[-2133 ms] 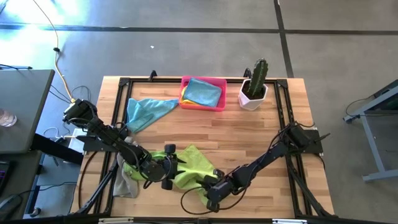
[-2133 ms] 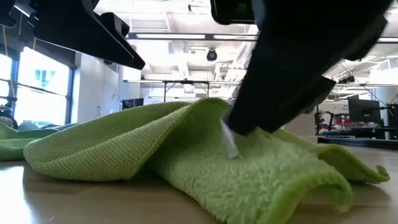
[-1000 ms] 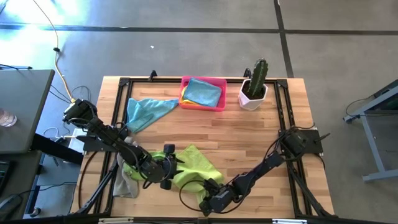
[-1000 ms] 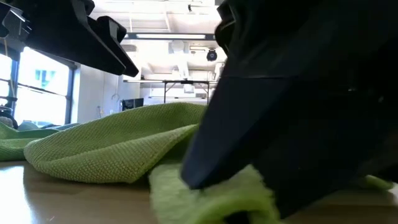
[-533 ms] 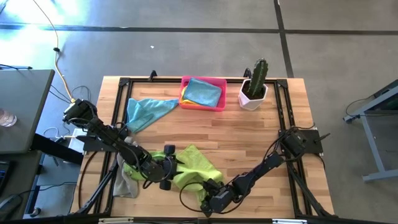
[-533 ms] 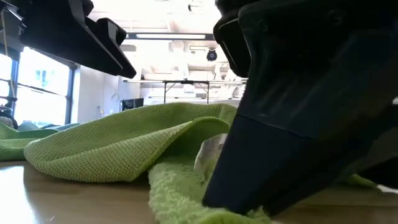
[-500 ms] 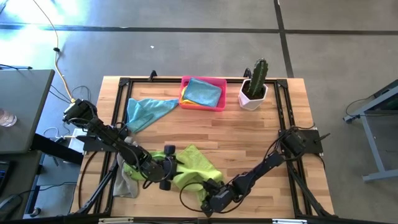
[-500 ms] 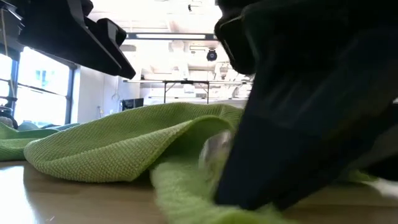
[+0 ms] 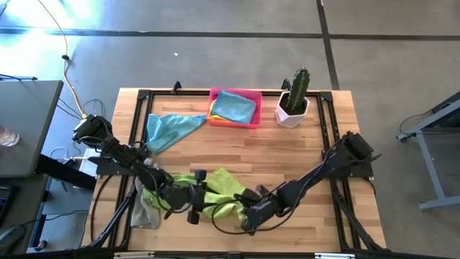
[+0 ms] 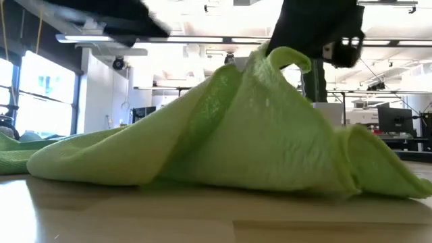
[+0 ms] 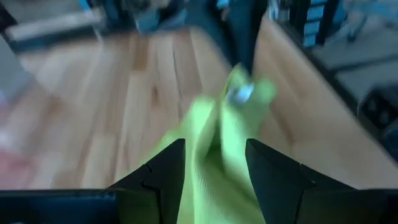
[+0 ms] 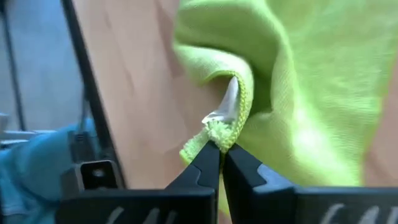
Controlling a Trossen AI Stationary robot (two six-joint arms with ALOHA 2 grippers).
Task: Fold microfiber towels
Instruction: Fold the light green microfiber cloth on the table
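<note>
A lime green towel [image 9: 224, 188] lies bunched near the table's near edge, between my two grippers. My right gripper [image 12: 221, 154] is at its right near side [image 9: 246, 213], shut on a corner, and shows at the towel's peak in the low view [image 10: 297, 42]. My left gripper [image 9: 207, 194] is at the towel's left side, and the gap between its fingers [image 11: 216, 163] is empty. A grey towel [image 9: 146, 213] lies under the left arm. A light blue towel [image 9: 169, 128] lies at the far left. My right gripper pinches the towel's hemmed corner [image 12: 219, 132], beside a white label [image 12: 227, 102], between its two fingertips. The corner is lifted into a peak [image 10: 282, 57]. The rest slopes down, and its lower edge [image 10: 202, 181] rests on the table. My left gripper is part open above the green cloth [image 11: 214, 146], holding nothing, coming level from the table's left side.
A pink tray [image 9: 251, 95] at the far middle holds a folded light blue towel [image 9: 234, 106] over a yellow one. A cactus in a white pot [image 9: 293, 101] stands to the tray's right. A black frame runs round the table's edges.
My right gripper has gone up and toward the far edge with the towel's corner. The corner has risen off the table and the cloth is drawn up into a tent, its left part still lying down. My left gripper has risen a little.
</note>
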